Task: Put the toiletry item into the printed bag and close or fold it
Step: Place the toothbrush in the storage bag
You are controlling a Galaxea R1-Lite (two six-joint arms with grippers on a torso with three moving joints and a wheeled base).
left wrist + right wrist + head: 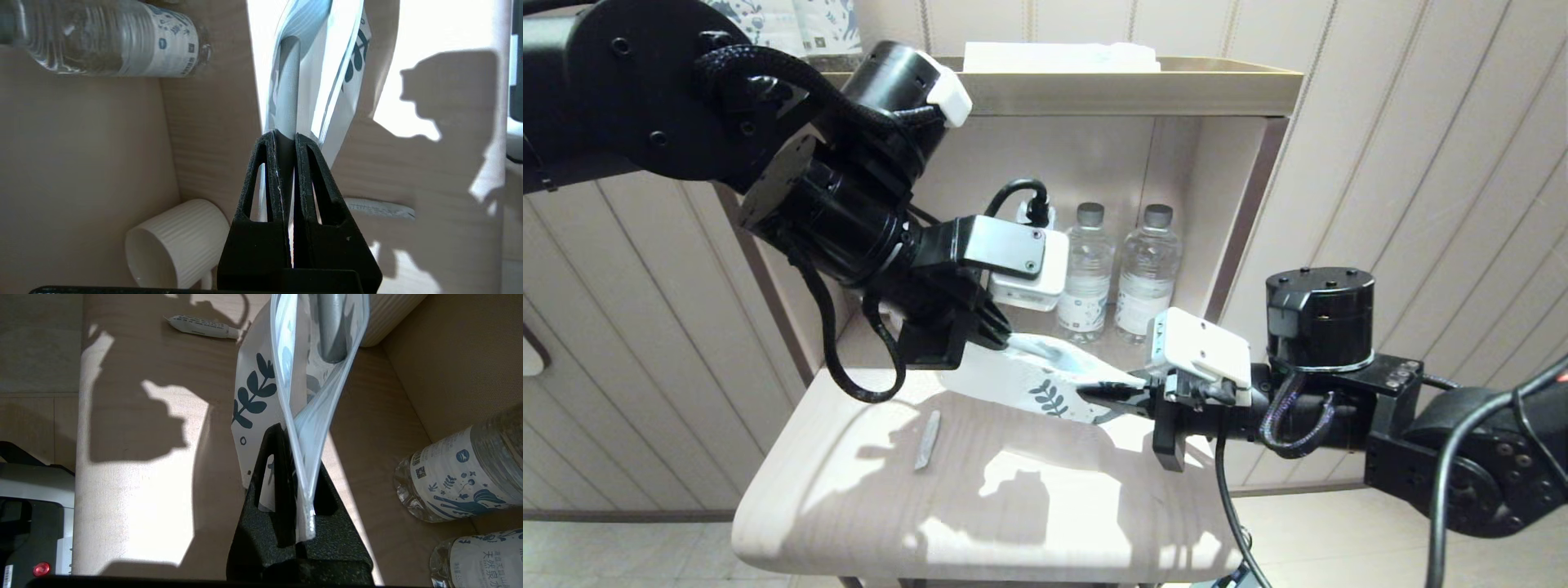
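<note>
Left end effector (pixel 1001 333) closed on the pale grey toothbrush (pixel 287 94) handle, just above the table (pixel 980 506) in front of the shelf nook. Handle runs out from between the black fingers straight into the open mouth of the printed bag (pixel 1033 384); bristle head can't be seen. Right end effector (pixel 1115 394) pinched shut on the bag's opposite edge, holding it off the table, so the bag spans between both end effectors.

Bag: thin white crinkly film, dark teal leaf print, clear strip along the mouth. Toothbrush: smooth matte round shaft. Table: pale wood grain, rounded edge, hard sun patches and arm shadows.

Head view: short flat pale strip (pixel 927 439) lying on the table, well apart from the bag, two water bottles (pixel 1123 273) upright at the back of the nook. Left wrist view: ribbed white mug (pixel 175 241) beside the fingers. Right wrist view shows the bag mouth gaping, grey handle (pixel 333 330) inside.
</note>
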